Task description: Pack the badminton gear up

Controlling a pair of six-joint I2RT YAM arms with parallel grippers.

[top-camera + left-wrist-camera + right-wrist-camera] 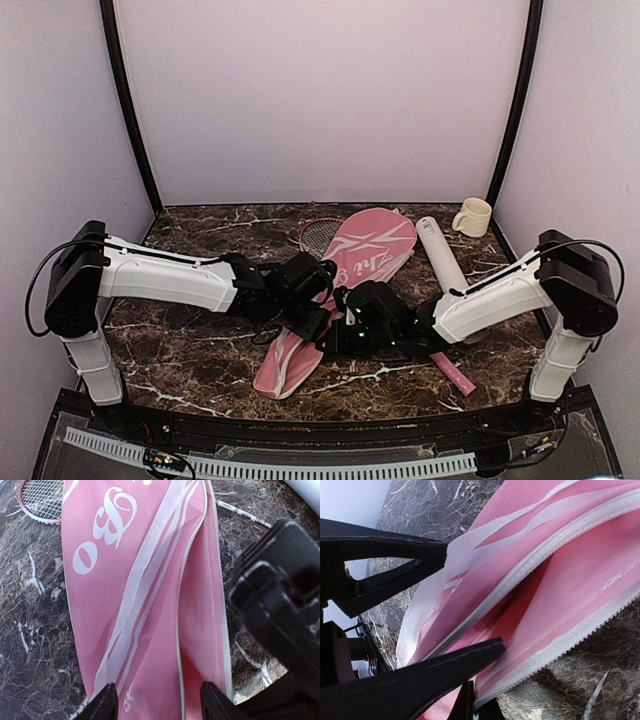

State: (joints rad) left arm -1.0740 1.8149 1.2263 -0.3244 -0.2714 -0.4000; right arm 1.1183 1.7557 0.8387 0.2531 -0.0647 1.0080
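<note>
Racquet cover (580, 570) between right fingers (445, 667)

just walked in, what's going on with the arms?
Both arms are working the pink cover, whose zipper is open. The left gripper straddles the cover, jaws open. The right gripper is shut on the unzipped edge. A racquet head shows at the cover's far side, and the tube lies apart. No shuttlecocks in view.

Sheeny pink cloth racquet cover (372, 250) on glossy marbled table (190, 345)
</note>
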